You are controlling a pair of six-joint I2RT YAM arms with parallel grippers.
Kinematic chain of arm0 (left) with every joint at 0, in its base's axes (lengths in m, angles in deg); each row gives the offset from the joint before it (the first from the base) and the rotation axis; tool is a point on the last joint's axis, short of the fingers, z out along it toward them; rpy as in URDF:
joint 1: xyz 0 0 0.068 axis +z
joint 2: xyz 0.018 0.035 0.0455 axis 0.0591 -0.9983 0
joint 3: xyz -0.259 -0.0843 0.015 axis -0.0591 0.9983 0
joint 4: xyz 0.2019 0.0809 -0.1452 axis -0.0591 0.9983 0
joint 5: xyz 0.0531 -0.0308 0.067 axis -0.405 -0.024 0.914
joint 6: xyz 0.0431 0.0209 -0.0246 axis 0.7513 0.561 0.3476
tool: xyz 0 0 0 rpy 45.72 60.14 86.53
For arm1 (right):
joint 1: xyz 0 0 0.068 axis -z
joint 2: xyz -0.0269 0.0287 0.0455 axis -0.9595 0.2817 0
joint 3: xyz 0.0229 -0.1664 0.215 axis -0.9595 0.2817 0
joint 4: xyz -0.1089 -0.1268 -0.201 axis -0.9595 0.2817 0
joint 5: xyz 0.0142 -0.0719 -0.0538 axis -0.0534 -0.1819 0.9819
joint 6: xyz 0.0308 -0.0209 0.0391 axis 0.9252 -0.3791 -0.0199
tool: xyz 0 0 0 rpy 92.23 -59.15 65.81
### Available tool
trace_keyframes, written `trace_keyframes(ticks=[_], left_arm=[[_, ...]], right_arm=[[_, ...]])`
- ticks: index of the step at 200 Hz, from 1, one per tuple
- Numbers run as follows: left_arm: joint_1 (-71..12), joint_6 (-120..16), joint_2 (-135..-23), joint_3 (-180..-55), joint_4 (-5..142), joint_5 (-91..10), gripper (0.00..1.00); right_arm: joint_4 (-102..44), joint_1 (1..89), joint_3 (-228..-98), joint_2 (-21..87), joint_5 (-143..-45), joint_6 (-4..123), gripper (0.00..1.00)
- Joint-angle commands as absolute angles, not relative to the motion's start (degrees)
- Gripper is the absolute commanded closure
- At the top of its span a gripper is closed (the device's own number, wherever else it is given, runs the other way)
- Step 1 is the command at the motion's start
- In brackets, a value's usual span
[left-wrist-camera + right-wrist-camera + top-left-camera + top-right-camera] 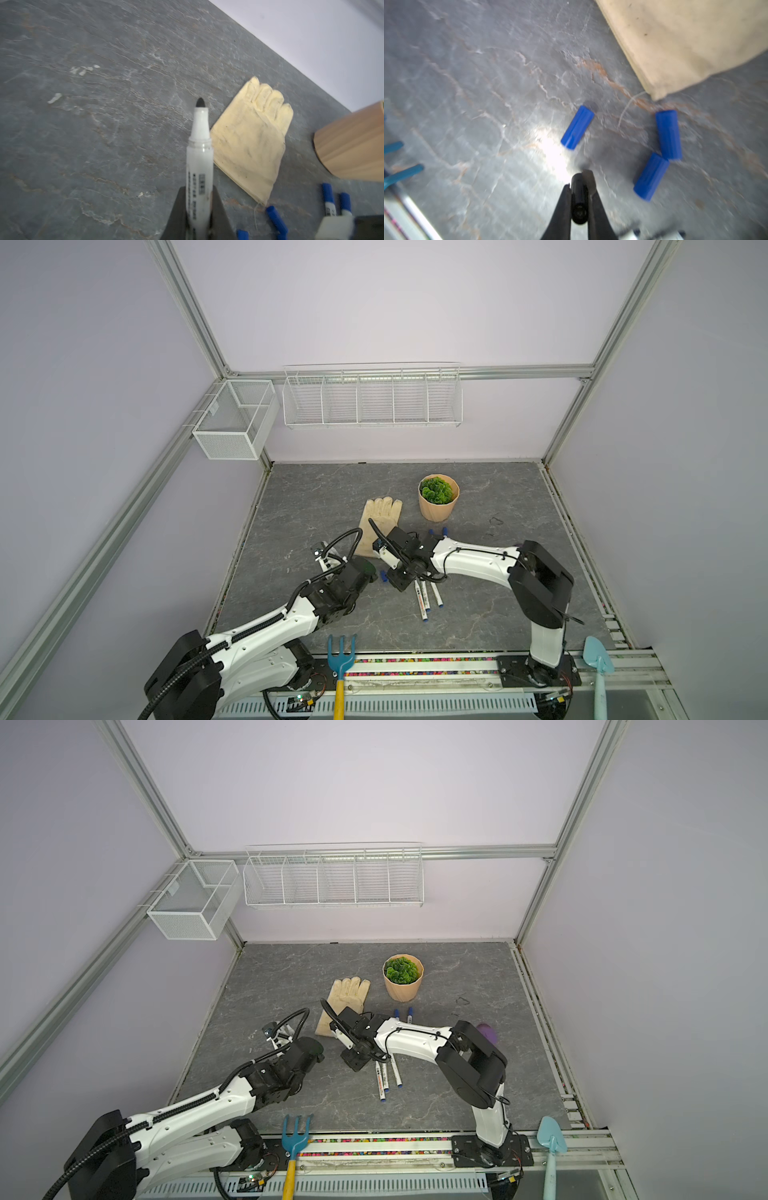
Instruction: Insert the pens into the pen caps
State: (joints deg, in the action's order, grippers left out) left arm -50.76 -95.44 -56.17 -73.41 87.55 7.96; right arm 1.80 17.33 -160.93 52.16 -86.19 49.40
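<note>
My left gripper (pixel 199 189) was clamped on an uncapped pen (pixel 200 133), its black tip projecting beyond the jaws. My right gripper (pixel 578 179) pinched a black cap (pixel 579 201) between its jaws, apparently squarely, though the view was blurred; three blue caps (pixel 577 127) lay ahead of them.

Three pens (pixel 425 599) lie side by side on the grey table (pixel 498 497).
</note>
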Motion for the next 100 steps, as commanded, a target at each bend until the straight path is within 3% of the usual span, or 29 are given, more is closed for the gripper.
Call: trace_keyframes(ticks=[1,46,100], left_arm=[[-47.9,-79.5,-54.9,-72.1,74.7,-9.8,1.0],[-47.5,-59.9,-54.3,-73.3,70.5,-38.4,1.0],[-47.8,-47.1,-50.3,-72.7,73.9,-43.6,1.0]], right_arm=[[0.1,21.3,-157.6,42.6,-91.0,49.3,0.93],[-1.5,34.2,-152.2,28.8,-108.9,51.2,0.94],[-2.9,37.9,-149.8,24.9,-122.5,55.1,0.93]])
